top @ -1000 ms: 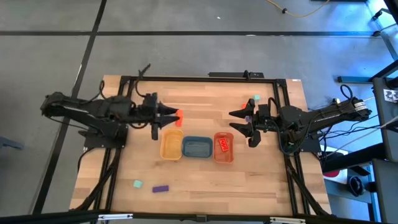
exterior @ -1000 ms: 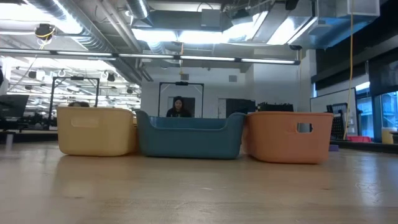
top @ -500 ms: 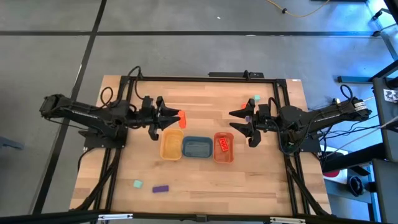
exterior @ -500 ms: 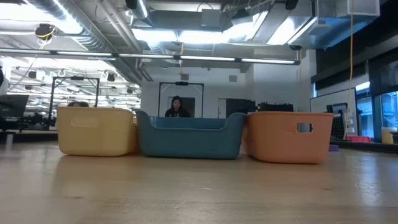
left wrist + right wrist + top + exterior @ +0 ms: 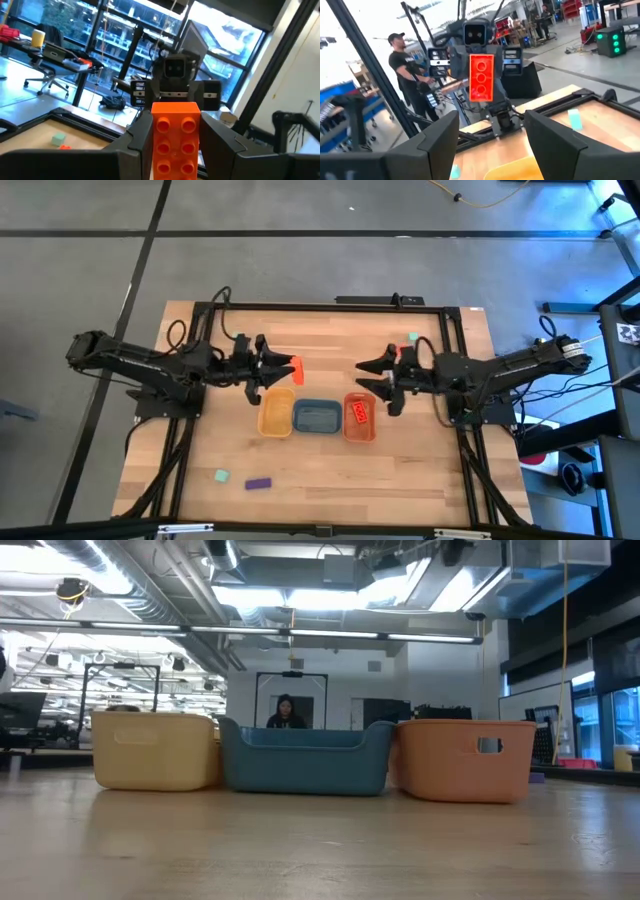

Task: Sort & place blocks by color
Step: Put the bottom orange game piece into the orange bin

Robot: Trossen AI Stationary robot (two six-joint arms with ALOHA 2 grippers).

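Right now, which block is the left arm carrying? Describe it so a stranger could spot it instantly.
Start at the wooden table and find the row of three trays in its middle. Just behind the yellow tray, the left pincer is shut on an orange-red brick. It is the only block held up off the table, studs showing in the left wrist view.

1. Left arm [image 5: 150, 365] — dark, slender links, with black cables looping above its wrist.
2. Right arm [image 5: 510, 370] — the same dark build, with cables trailing near its base.
3. Each wrist carries a boxy camera housing; the fingers [image 5: 440, 135] are matte black wedges.
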